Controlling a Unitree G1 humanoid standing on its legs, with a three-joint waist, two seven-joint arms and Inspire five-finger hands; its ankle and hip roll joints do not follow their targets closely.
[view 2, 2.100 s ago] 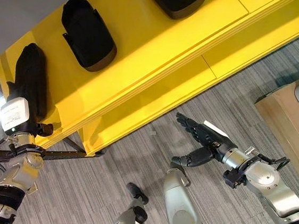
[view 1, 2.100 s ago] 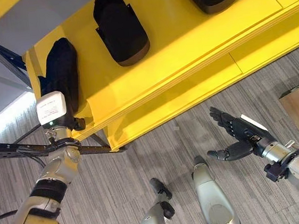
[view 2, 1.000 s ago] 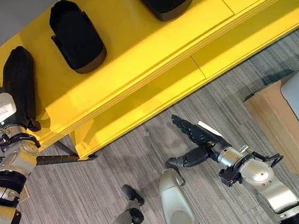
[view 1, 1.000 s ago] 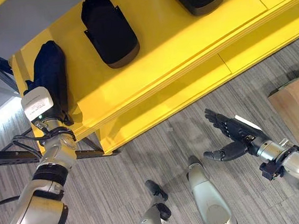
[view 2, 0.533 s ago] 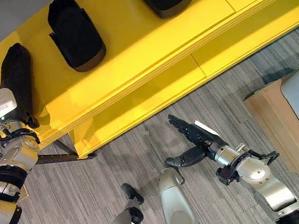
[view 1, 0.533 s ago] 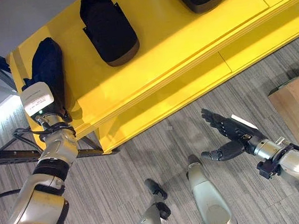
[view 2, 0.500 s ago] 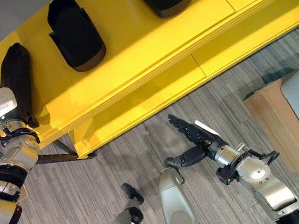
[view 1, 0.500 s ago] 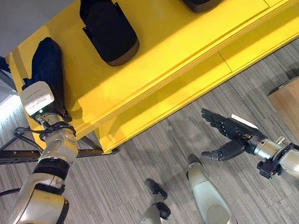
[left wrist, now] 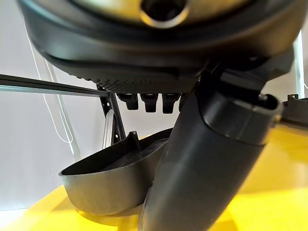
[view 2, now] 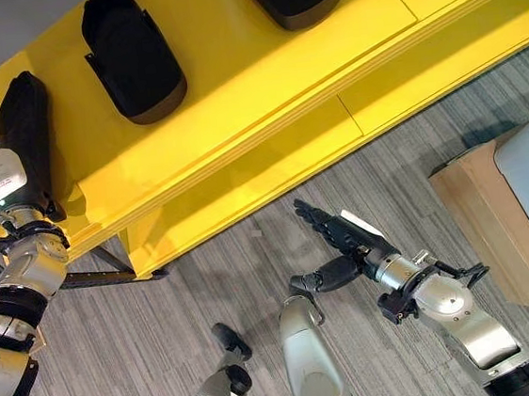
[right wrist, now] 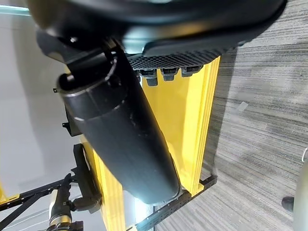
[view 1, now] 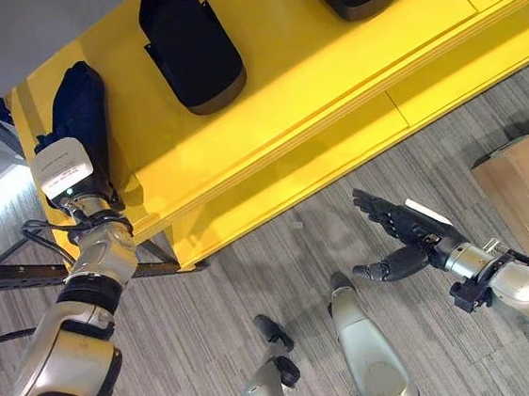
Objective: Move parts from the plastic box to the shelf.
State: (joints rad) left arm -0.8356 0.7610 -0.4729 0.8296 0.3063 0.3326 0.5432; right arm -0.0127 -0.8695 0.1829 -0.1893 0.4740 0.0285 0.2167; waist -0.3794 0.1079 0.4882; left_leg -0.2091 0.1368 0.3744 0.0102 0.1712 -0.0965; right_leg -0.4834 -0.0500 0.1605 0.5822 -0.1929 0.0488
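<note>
Left eye view: left hand (view 1: pixel 71 177) at leftmost black part (view 1: pixel 83 108) on yellow shelf (view 1: pixel 281 83), fingers hidden, state unclear; right hand (view 1: pixel 403 238) spread, empty; part looks rigid, light; grip rim.

Silver-grey jointed arms banded in black ended in dark hands; the left hand (view 1: pixel 65 170) wore a white labelled plate; the right hand (view 1: pixel 409 238) a white strip.

My left hand (view 1: pixel 65 170) has shifted a little at the dark part (view 1: pixel 81 108) at the shelf (view 1: pixel 282 92) end. My right hand (view 1: pixel 403 238) has drifted slightly left, fingers spread as before.
</note>
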